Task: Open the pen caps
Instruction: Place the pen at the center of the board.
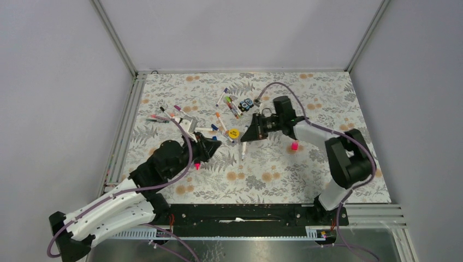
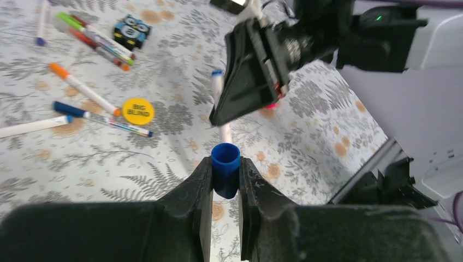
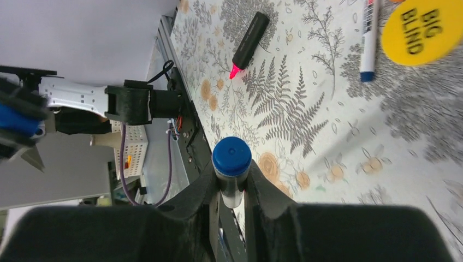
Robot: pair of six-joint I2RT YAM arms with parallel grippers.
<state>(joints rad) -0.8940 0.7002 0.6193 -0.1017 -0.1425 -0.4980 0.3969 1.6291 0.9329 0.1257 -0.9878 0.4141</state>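
Left hand (image 2: pixel 225 169) clamped on blue cap (image 2: pixel 225 155), lower centre of left wrist view, clear of its pen. Right hand (image 3: pixel 231 185) grips blue-ended pen (image 3: pixel 231 156), centre frame, over floral worktop (image 3: pixel 327 125).

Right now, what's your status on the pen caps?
Left claw shut on blue cap. Right claw shut on pen, cap off. Yellow disc and loose pens on mat nearby.

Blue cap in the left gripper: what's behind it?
A white pen with a blue end, held by the right gripper. That gripper covers part of its barrel, and the blue cap in the left gripper hides its lower end.
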